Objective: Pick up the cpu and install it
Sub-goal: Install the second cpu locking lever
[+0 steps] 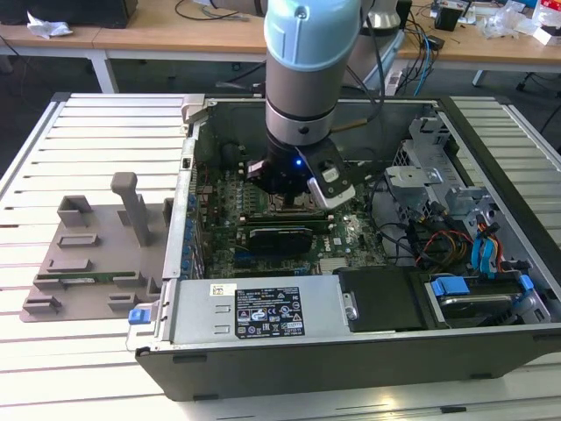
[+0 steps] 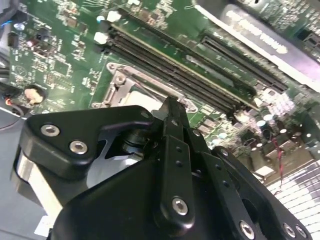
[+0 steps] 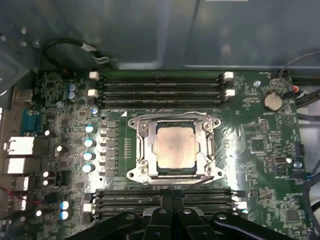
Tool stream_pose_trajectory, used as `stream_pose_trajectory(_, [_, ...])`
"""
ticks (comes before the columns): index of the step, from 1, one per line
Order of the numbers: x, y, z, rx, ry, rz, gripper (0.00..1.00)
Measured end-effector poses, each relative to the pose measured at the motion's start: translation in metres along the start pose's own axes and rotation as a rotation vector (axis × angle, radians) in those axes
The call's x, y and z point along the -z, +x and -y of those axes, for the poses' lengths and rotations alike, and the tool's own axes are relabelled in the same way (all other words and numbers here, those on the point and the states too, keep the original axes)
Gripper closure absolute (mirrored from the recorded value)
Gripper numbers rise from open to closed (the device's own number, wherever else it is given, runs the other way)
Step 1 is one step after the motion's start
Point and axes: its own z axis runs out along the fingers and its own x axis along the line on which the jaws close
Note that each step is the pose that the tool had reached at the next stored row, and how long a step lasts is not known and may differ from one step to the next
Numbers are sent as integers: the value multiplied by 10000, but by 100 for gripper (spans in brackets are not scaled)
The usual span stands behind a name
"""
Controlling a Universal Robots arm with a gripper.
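The cpu, a silver-grey square with a thin tan rim, lies flat inside the metal-framed socket on the green motherboard. The socket's frame stands around it and its top is uncovered. My gripper hovers just beside the socket, over the memory slots, with its black fingers pressed together and nothing between them. In the second wrist view the gripper ends above the socket frame. In the exterior view the gripper hangs low inside the open computer case.
A grey plastic tray with an upright post sits on the slatted table at the exterior view's left. Inside the case are a black card, drive bays and cables at the exterior view's right, and a power supply in front.
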Motion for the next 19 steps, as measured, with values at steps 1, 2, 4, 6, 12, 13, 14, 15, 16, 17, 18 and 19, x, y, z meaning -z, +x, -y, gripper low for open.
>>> stream_pose_trajectory(1, [-9, 26, 17, 0, 0, 0, 89])
stream_pose_trajectory(2, [-32, 48, 26, 0, 0, 0, 89])
stream_pose_trajectory(4, [-100, 91, 41, 1, 0, 0, 89])
stream_pose_trajectory(6, [-129, 100, 48, 1, 1, -1, 89])
stream_pose_trajectory(12, [-171, 102, 56, 1, 1, 0, 89])
stream_pose_trajectory(13, [-182, 102, 59, 1, 2, -1, 89])
stream_pose_trajectory(14, [-184, 102, 59, 0, 1, 0, 89])
stream_pose_trajectory(15, [-187, 102, 60, 1, 0, 0, 89])
stream_pose_trajectory(16, [-193, 102, 61, 0, -1, 1, 89])
stream_pose_trajectory(17, [-211, 114, 65, 0, 0, 0, 89])
stream_pose_trajectory(18, [-220, 124, 66, 1, 0, 0, 89])
stream_pose_trajectory(19, [-230, 139, 67, 1, 0, 0, 89])
